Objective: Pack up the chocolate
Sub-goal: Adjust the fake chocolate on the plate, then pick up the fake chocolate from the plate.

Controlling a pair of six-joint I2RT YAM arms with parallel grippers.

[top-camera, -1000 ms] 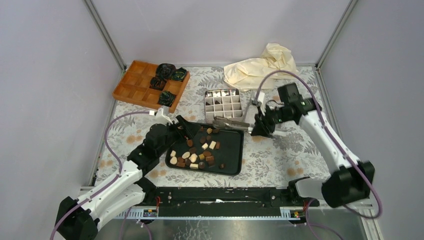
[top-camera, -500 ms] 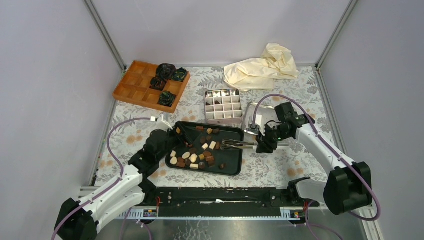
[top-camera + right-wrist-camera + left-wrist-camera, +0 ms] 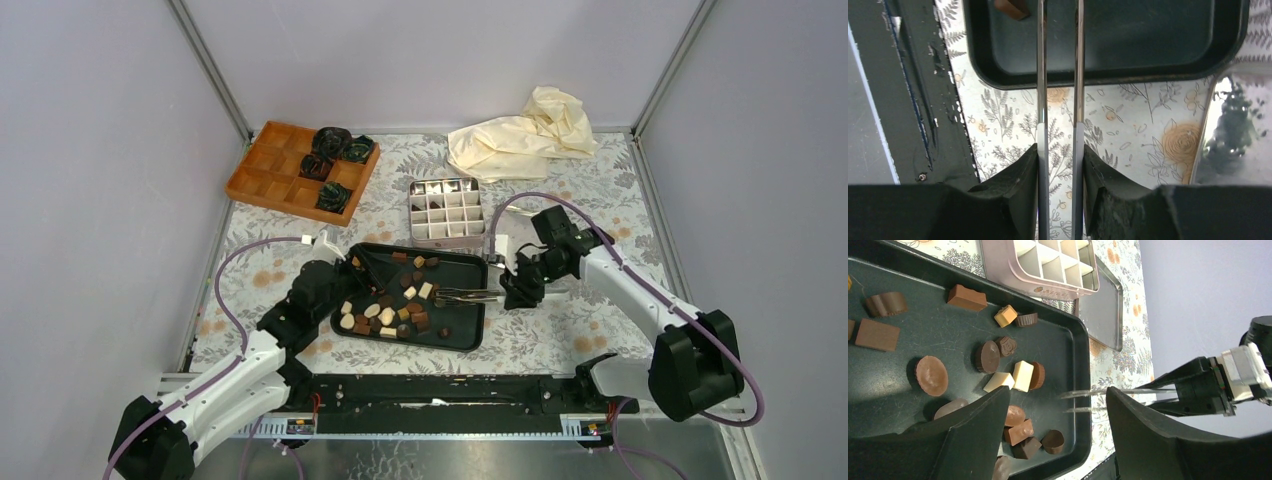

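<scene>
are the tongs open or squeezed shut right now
Open: in both wrist views the tongs show two blades side by side with a gap, nothing between the tips over the black tray.

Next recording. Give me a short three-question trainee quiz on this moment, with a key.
1. True or false: the right gripper holds thin metal tongs that reach over the black rectangular tray.
2. The small brown and cream chocolate pieces lie: A) in the silver divided tin; B) on the black rectangular tray; C) in the orange divided box.
3. Fill in: the left gripper is ____ (open or shut).
Key: 1 true; 2 B; 3 open.
</scene>
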